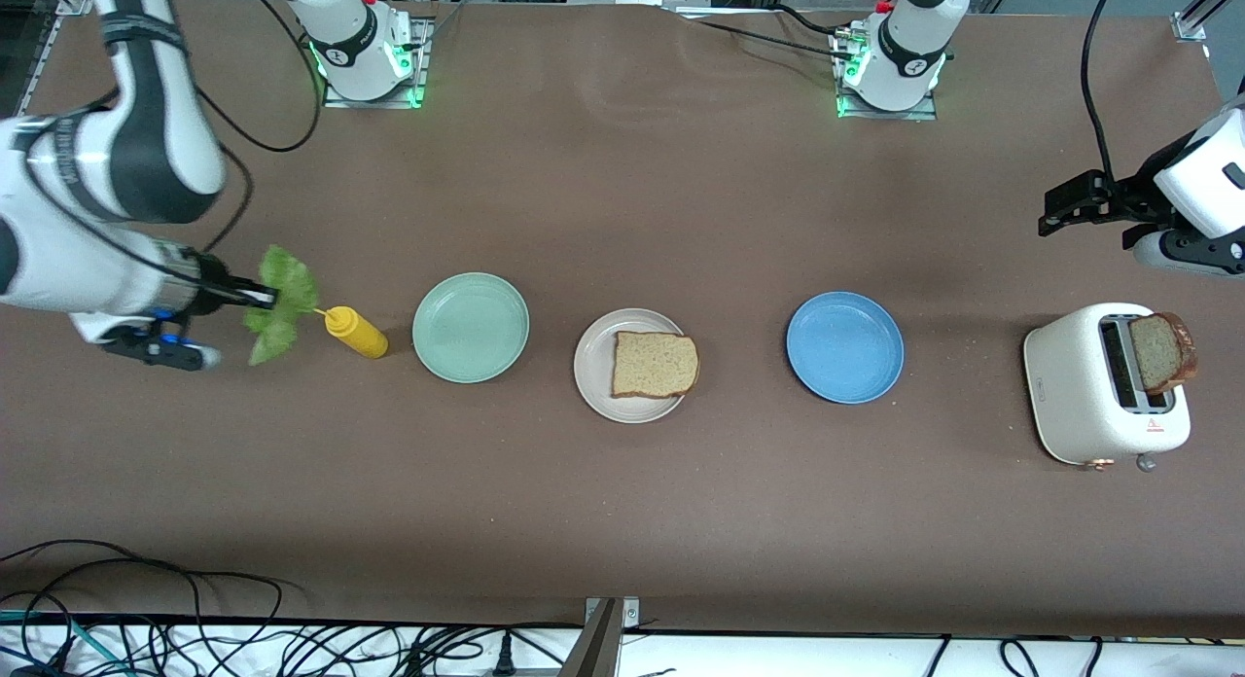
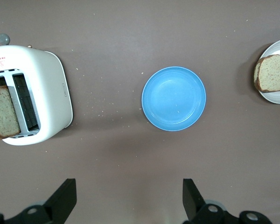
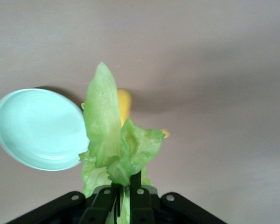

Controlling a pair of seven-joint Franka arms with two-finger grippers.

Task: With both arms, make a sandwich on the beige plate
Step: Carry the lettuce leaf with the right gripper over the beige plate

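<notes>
One bread slice (image 1: 655, 364) already lies on the beige plate (image 1: 595, 371); a second slice (image 1: 1159, 351) stands in the toaster (image 1: 1075, 385) at the left arm's end. Your right gripper (image 1: 265, 295) is pinched shut on the lettuce leaf (image 1: 282, 302), up over the table beside the yellow bottle (image 1: 356, 333). The left gripper (image 1: 1055, 210) waits with fingers spread, empty, near the toaster. Watch the thin pinch: the floppy leaf could slip out on the carry, or drag across the bottle and the mint-green plate (image 1: 471, 327). The right wrist view shows the jaws clamping the leaf's stem end; the left wrist view shows crumbs around the blue plate (image 2: 173, 98).
</notes>
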